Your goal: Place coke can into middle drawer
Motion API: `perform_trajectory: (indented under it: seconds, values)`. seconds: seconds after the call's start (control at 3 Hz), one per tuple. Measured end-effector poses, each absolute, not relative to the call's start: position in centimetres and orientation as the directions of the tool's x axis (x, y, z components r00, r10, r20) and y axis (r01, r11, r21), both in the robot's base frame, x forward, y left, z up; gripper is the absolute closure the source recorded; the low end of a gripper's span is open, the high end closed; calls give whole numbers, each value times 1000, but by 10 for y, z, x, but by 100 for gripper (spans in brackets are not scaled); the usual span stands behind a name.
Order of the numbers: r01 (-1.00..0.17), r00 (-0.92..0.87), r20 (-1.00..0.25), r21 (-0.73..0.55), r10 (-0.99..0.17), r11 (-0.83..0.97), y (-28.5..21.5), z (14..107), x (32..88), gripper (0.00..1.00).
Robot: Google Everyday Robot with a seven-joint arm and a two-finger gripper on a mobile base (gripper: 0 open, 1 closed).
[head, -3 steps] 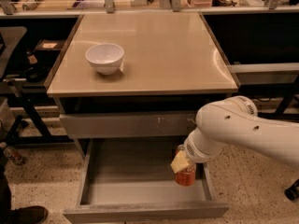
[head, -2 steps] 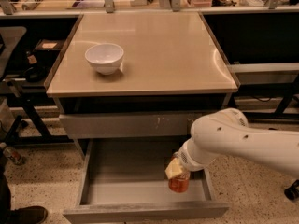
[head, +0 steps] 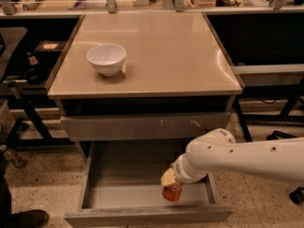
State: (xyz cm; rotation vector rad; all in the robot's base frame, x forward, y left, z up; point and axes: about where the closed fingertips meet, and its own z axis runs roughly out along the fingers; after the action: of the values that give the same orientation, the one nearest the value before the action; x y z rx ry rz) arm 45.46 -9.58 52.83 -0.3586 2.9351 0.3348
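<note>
The coke can [head: 172, 193] is a small red-orange can, held upright in my gripper [head: 169, 183] over the right part of the middle drawer [head: 128, 196]. The drawer is pulled open below the table, with a smooth grey floor. The can's lower end is down inside the drawer, near its front; I cannot tell whether it touches the floor. My white arm [head: 242, 159] reaches in from the right and hides the drawer's right side and the can's top.
A white bowl [head: 106, 59] stands on the tan tabletop [head: 161, 51] at the left. A shut grey drawer front with white scuff marks [head: 147, 126] sits above the open drawer. Dark furniture stands at the left, a shoe [head: 23, 218] at the bottom left.
My arm has moved left and down, carrying the coke can lower into the open drawer and nearer its front. The bowl and drawers have not moved.
</note>
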Motion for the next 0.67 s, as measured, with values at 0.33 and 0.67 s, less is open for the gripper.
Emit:
perform_trajectory:
  seconds: [0.33,0.67]
  values:
    - [-244,-960,-192,208,-205,947,-94,525,456,100]
    - [-212,-967,-189,215,-173,953,-93,519,457,100]
